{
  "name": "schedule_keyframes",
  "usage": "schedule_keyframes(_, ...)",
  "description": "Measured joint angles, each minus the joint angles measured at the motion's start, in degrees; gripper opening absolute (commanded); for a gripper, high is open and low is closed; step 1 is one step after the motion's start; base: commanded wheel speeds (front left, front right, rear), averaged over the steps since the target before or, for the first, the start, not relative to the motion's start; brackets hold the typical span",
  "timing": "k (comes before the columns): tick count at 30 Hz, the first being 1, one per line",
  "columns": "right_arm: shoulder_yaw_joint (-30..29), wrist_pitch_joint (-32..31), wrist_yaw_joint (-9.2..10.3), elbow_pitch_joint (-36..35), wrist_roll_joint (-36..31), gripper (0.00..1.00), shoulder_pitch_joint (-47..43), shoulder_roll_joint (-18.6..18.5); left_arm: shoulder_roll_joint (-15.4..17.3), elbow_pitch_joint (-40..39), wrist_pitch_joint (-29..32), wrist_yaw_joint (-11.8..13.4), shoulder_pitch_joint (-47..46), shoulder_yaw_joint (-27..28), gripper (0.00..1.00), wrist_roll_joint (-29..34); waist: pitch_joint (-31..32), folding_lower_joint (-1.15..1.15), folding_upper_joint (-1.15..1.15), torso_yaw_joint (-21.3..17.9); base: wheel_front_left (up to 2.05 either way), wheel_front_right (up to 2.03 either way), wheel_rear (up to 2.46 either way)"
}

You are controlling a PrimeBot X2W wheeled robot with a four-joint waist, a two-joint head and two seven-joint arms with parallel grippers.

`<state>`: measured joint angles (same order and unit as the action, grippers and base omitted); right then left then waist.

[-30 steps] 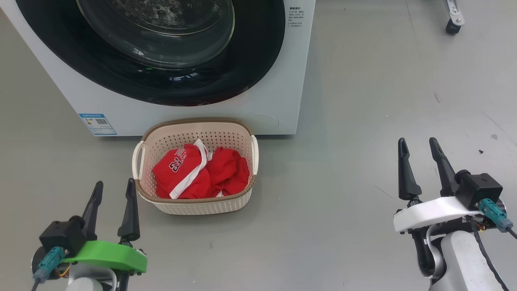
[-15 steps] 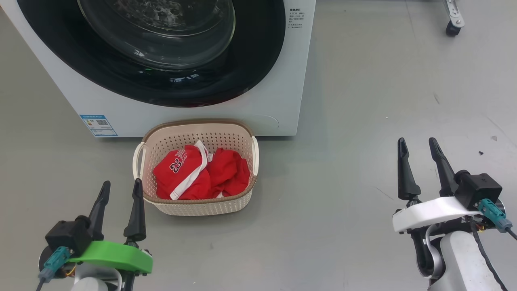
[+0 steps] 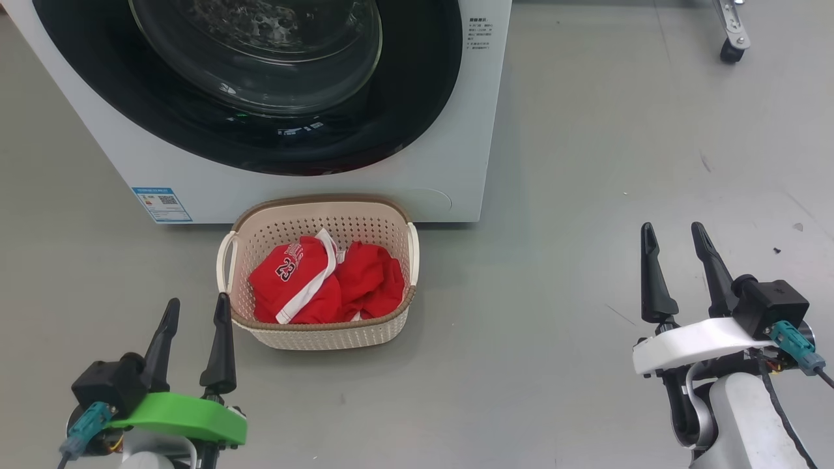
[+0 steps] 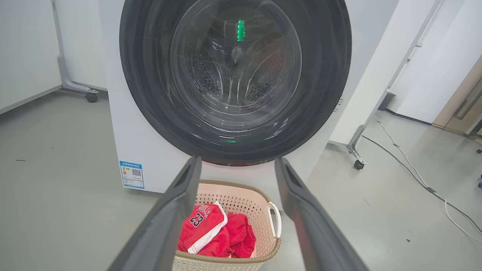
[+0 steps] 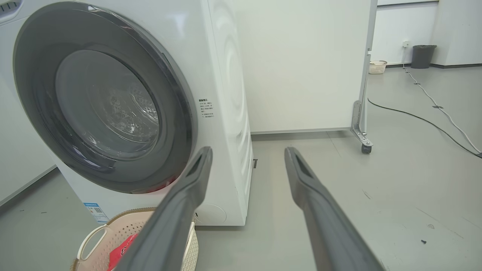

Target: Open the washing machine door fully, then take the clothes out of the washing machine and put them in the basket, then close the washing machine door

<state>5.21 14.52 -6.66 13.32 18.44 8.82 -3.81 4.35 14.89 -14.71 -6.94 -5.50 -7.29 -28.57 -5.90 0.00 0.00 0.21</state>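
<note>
**Before the washing machine (image 3: pixel 313 189): clothes (image 3: pixel 313 286) in the basket (image 3: pixel 319 335), door shut, both grippers empty**

From the head camera, the washing machine door (image 3: pixel 260 85) lies closed, flush with the white front, and the drum shows through its glass bowl. The basket stands on the grey floor (image 3: pixel 554 195) just in front of the machine. The red clothes lie heaped inside it, with the number 23 facing up. The left gripper (image 3: pixel 198 300) hangs at lower left, near the basket's left handle, its fingers spread wide and holding nothing. The right gripper (image 3: pixel 672 227) hangs at lower right, well apart from the basket, equally wide and empty.

Along the left wrist, two dark fingers (image 4: pixel 177 203) stand apart and frame the basket with the clothes in it. The shut door rises beyond, and a blue label (image 4: pixel 131 174) sits at the machine's lower corner.

Along the right wrist, the fingers (image 5: pixel 180 210) are spread over bare floor. The machine stands to the left with its door closed, and the basket's rim shows at bottom left.
</note>
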Motion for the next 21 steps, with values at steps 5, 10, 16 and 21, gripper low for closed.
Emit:
schedule_keyframes(5,0.00,0.00,-0.30,0.00,-0.01,1.00,-0.03,0.03,0.11,0.30,0.00,0.00,1.03,-0.15,1.00,-0.25,0.18,0.00,0.00,0.03,0.00,0.00,0.00)
schedule_keyframes(10,0.23,-0.08,-0.29,1.48,0.00,0.00,-0.68,0.42,-0.25,2.10,0.03,0.07,1.49,-0.38,0.00,-0.58,0.26,0.00,0.00,0.03,0.00,0.00,0.00)
schedule_keyframes(16,0.46,-0.10,-0.29,3.22,0.25,0.00,-2.69,0.87,-1.10,3.44,0.10,0.07,2.60,-0.53,0.00,-1.26,0.30,0.00,0.00,0.03,0.00,0.00,0.00)
schedule_keyframes(21,0.37,-0.44,-0.29,3.16,2.87,0.00,-2.69,0.96,-1.15,3.32,0.56,0.07,2.60,-0.46,0.00,-3.14,0.52,0.00,0.00,0.03,0.00,0.00,0.00)
